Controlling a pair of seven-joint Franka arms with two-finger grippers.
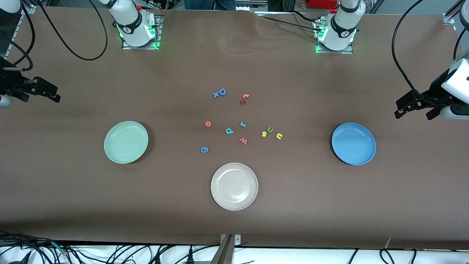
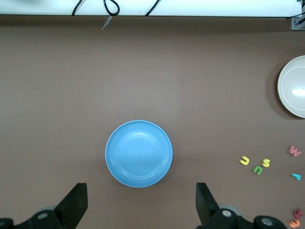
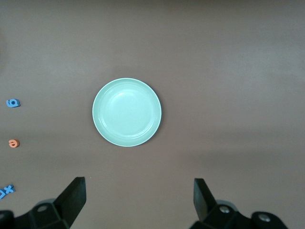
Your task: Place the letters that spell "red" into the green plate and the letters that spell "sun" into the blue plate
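Observation:
The orange "e" [image 1: 207, 124], teal "d" [image 1: 229, 131] and small teal "r" [image 1: 243, 124] lie loose mid-table. Beside them, toward the left arm's end, sit the yellow "s" [image 1: 263, 134], green "u" [image 1: 270, 129] and yellow "n" [image 1: 279, 136]. The green plate [image 1: 126, 142] is empty toward the right arm's end. The blue plate [image 1: 353, 143] is empty toward the left arm's end. My left gripper [image 1: 414, 112] hangs open over bare table near the blue plate [image 2: 138, 153]. My right gripper [image 1: 38, 97] hangs open over bare table near the green plate [image 3: 127, 112]. Both hold nothing.
A beige-white plate [image 1: 234, 186] sits nearer the front camera than the letters. Other letters lie around: a red "w" [image 1: 243, 140], a blue "g" [image 1: 205, 149], a blue "D" [image 1: 221, 91] with an "x", and an orange "t" [image 1: 246, 96].

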